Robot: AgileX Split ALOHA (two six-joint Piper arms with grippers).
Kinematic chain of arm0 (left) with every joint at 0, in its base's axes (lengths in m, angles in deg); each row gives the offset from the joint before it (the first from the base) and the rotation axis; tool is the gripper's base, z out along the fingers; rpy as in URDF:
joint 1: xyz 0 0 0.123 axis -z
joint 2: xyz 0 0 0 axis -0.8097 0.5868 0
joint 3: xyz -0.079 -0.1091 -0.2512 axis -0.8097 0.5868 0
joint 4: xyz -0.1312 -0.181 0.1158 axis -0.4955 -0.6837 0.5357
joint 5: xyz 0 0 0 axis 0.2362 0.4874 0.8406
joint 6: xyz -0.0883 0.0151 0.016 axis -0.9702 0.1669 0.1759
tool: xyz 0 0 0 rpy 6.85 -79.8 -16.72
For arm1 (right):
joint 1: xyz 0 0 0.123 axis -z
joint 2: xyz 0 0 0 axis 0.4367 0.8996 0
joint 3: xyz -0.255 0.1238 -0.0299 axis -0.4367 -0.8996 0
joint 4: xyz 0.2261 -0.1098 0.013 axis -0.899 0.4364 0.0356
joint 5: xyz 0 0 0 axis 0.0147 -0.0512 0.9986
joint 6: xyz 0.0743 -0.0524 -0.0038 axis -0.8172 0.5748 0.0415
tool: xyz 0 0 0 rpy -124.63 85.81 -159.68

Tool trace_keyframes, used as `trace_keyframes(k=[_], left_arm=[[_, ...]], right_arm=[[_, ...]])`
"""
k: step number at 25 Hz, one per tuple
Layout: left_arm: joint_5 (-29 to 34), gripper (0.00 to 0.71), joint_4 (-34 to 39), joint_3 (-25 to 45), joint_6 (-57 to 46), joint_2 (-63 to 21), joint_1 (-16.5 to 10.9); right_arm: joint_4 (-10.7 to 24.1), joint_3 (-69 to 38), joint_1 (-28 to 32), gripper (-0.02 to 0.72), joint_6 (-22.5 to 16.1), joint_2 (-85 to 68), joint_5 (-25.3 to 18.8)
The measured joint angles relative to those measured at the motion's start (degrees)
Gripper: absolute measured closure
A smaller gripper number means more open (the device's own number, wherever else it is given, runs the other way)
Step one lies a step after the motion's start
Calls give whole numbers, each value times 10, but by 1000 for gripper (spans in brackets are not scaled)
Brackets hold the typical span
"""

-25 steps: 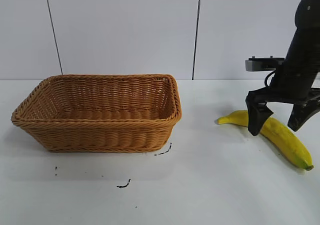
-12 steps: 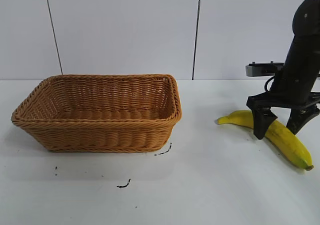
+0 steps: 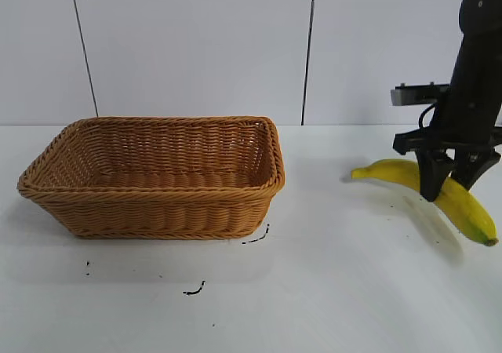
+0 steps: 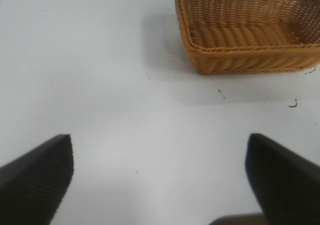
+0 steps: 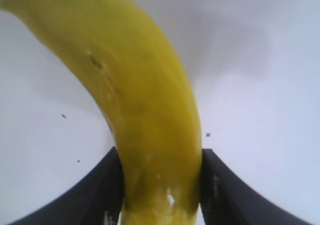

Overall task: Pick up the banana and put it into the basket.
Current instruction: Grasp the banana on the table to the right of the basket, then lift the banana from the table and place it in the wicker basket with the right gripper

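Observation:
The yellow banana is at the right of the table, lifted slightly above it. My right gripper is shut on the banana's middle. In the right wrist view the banana fills the space between the two black fingers, which press on both its sides. The tan woven basket stands at the left centre of the table, well apart from the banana; it looks empty. My left gripper is open and empty above bare table, with the basket farther off in its view.
The white table has a few small dark marks in front of the basket. A white panelled wall runs along the back. Bare table lies between basket and banana.
My right gripper has closed on the banana and raised it a little; the banana has shifted slightly right and up. The basket has not moved.

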Motion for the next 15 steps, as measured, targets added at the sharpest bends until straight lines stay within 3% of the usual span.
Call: trace_keyframes(k=[5,15], left_arm=[[0,17,0,0,0,0,0],[0,17,0,0,0,0,0]], right_arm=[[-6,76,0,409,-2,-45,-62],[6,129,-21,409,-5,-75,-70]])
